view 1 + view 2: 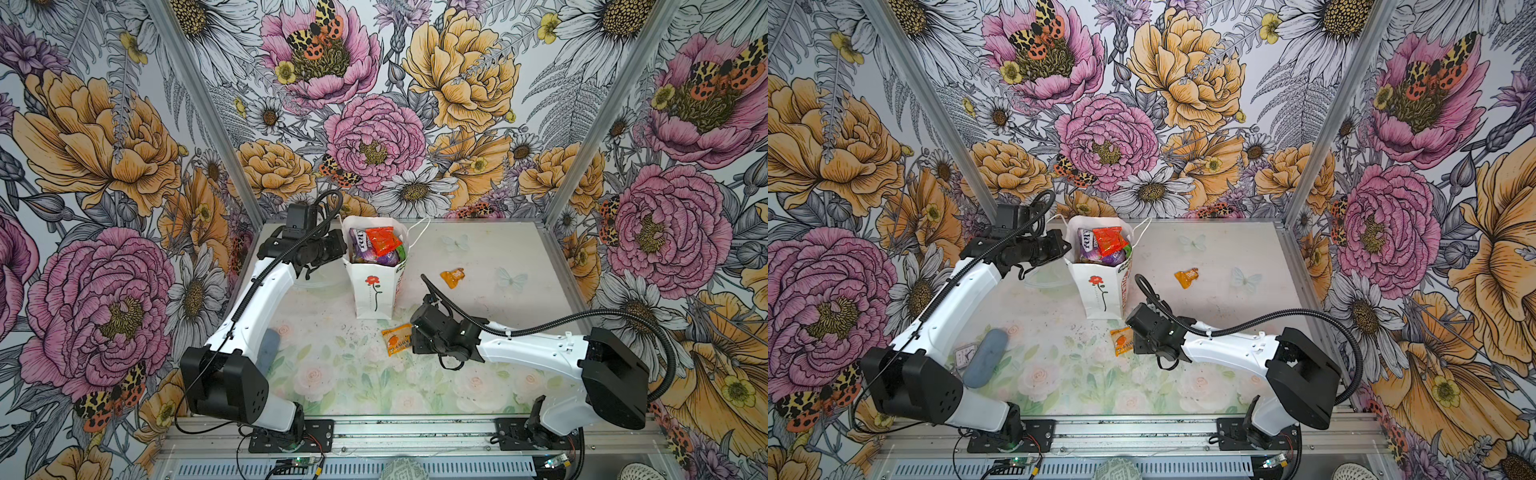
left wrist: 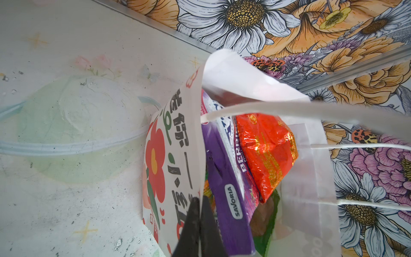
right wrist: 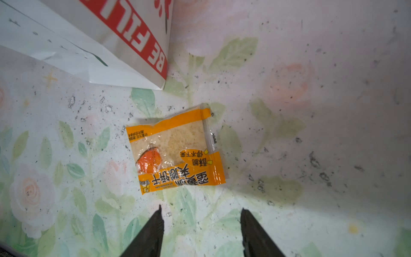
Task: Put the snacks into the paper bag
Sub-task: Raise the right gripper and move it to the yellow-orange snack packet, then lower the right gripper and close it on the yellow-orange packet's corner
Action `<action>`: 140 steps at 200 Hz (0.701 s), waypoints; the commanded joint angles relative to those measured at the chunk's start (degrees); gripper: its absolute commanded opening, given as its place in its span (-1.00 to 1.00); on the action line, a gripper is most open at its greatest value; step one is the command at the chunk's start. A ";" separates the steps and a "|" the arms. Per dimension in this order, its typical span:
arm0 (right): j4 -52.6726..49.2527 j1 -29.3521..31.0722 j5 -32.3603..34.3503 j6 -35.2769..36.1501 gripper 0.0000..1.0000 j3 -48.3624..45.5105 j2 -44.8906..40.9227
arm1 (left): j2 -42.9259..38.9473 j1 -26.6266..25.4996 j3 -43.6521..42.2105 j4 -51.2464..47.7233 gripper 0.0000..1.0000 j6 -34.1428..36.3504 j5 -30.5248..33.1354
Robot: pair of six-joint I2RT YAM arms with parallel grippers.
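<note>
Bold floral wallpaper closes in a pale tabletop (image 1: 478, 257) printed with faint roses. Toward the back stands the white paper bag (image 1: 372, 291) with a red rose drawn on it, upright. A glossy purple pouch (image 2: 224, 178) and a crinkled orange-red foil packet (image 2: 264, 151) show in its mouth. The left gripper (image 2: 198, 200) is pinched tight on the bag's side wall. The right gripper (image 3: 201, 210) hangs with fingers apart and nothing between them, close to a flat orange packet with a clear window (image 3: 175, 151) lying near the bag's base. A small orange wrapper (image 1: 452, 277) lies farther right.

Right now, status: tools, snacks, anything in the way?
Left tool shut on paper bag rim. Right tool open, facing orange biscuit packet. Small orange packet farther back, also out. Nothing blocking.
</note>
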State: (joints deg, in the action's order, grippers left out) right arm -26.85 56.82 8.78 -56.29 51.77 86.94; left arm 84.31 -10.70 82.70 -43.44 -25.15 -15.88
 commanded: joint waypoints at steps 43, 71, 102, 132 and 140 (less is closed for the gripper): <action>8.07 -0.64 -4.92 -17.58 0.20 -0.33 5.61 | -2.57 -0.17 -0.32 1.98 -0.95 0.80 0.50; 12.03 -1.04 -6.80 -24.89 0.14 -1.72 7.75 | -3.07 -0.26 -0.45 1.96 -0.94 1.03 0.99; 15.96 -1.22 -5.28 -30.76 0.07 -4.11 8.73 | -3.10 -0.20 -0.33 1.94 -0.94 0.99 0.72; 28.24 -2.35 -5.23 -37.79 -0.05 -9.98 10.48 | -3.37 -0.20 -0.30 1.96 -0.94 0.98 0.51; 30.81 -2.74 -4.94 -39.12 -0.08 -11.15 10.98 | -3.39 -0.18 -0.34 2.02 -0.94 0.98 0.56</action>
State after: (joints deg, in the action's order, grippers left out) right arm -5.74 55.37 3.18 -87.68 45.36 94.87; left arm 83.74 -10.70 82.37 -43.53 -25.15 -15.51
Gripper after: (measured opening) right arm 0.480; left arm 0.050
